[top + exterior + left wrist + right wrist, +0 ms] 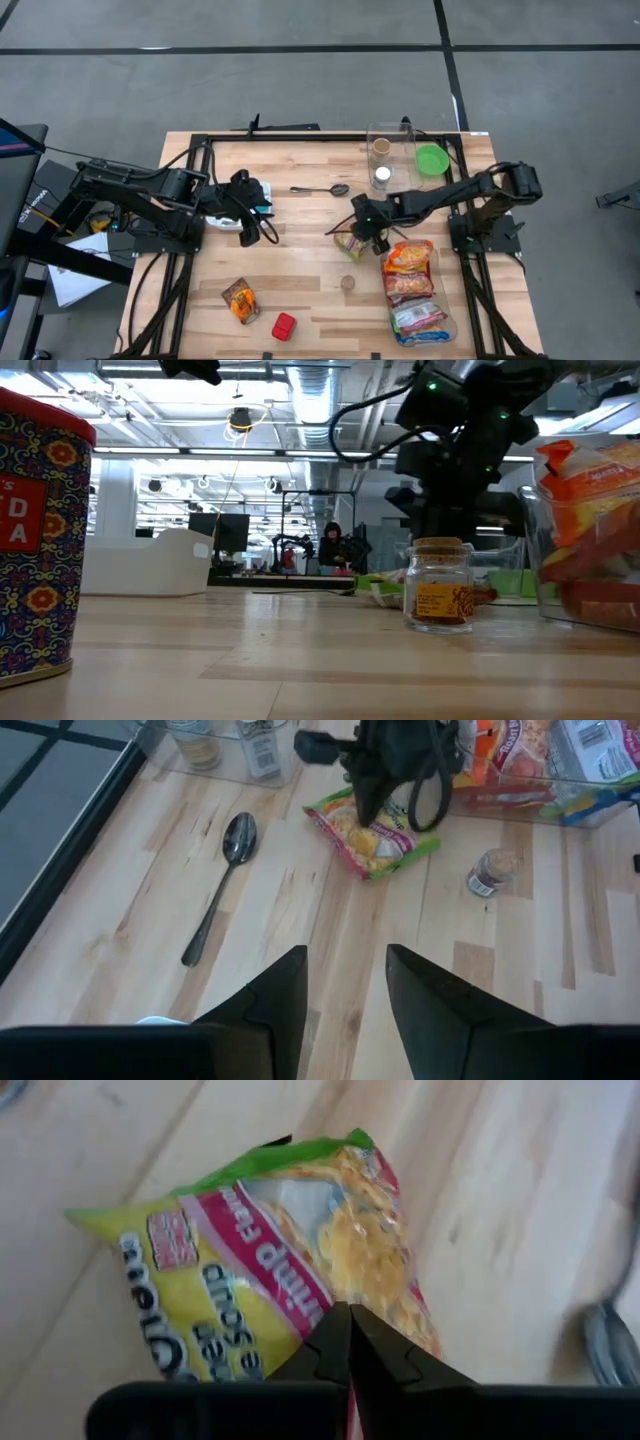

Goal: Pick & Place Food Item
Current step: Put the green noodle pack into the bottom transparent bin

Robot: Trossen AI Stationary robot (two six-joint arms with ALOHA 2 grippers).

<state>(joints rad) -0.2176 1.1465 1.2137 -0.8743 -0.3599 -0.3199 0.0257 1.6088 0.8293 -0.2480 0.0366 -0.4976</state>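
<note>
Hovering over the soup packet with your right claw, fingers pressed together above it mid-bench, beside the snack bin. You're needing a grip next. Left claw is sitting spread, parked at left

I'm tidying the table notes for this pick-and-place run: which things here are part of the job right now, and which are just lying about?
In the job:
- right gripper, jaws shut above the noodle soup packet
- clear bin of food packets, likely the drop spot

Lying about:
- spoon
- small cork-topped jar
- red block
- orange snack packet
- left gripper, waiting at table's left side
</note>
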